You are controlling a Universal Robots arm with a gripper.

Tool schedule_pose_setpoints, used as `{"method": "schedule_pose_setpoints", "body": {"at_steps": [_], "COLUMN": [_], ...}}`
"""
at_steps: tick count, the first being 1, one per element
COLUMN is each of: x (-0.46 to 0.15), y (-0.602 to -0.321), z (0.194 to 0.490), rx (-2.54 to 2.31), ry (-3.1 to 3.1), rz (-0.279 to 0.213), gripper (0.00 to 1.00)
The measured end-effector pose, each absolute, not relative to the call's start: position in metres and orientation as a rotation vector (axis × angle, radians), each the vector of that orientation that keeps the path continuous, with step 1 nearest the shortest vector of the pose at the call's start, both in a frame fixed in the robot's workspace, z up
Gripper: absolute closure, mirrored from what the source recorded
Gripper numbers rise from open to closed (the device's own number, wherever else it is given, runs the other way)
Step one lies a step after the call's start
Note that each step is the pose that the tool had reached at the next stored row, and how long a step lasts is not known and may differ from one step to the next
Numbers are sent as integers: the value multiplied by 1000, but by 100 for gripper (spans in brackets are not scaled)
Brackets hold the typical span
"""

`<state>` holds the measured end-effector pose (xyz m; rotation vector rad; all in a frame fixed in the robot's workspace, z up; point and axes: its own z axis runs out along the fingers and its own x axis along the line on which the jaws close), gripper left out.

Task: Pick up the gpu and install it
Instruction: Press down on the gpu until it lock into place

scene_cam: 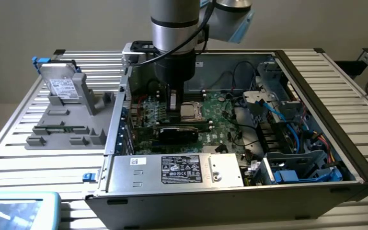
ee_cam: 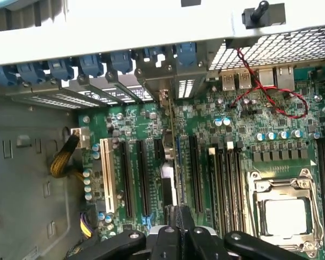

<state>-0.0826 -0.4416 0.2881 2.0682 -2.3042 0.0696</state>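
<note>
The arm is seen reaching down into the open computer case point(scene_cam: 312, 86), which lies on its side on a slatted table point(scene_cam: 17, 158). The gripper point(ee_cam: 176, 230) is closed on the gpu point(ee_cam: 170, 162), held edge-on and upright over the motherboard point(ee_cam: 238, 141). In the wrist view the card is seen standing in line with an expansion slot point(ee_cam: 194, 168), its bracket end toward the rear slot openings; whether it is fully seated cannot be told. The CPU socket point(scene_cam: 190, 111) is seen just beside the gripper. A grey hard drive point(scene_cam: 63, 86) is propped in a grey holder point(scene_cam: 63, 127) outside the case, toward the exterior view's left.
</note>
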Motion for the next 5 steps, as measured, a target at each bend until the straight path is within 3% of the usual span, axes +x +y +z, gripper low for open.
{"method": "schedule_pose_setpoints", "body": {"at_steps": [5], "x": [-83], "y": [-442], "z": [288], "rx": [2068], "ry": [-2304], "rz": [70], "gripper": [88]}}
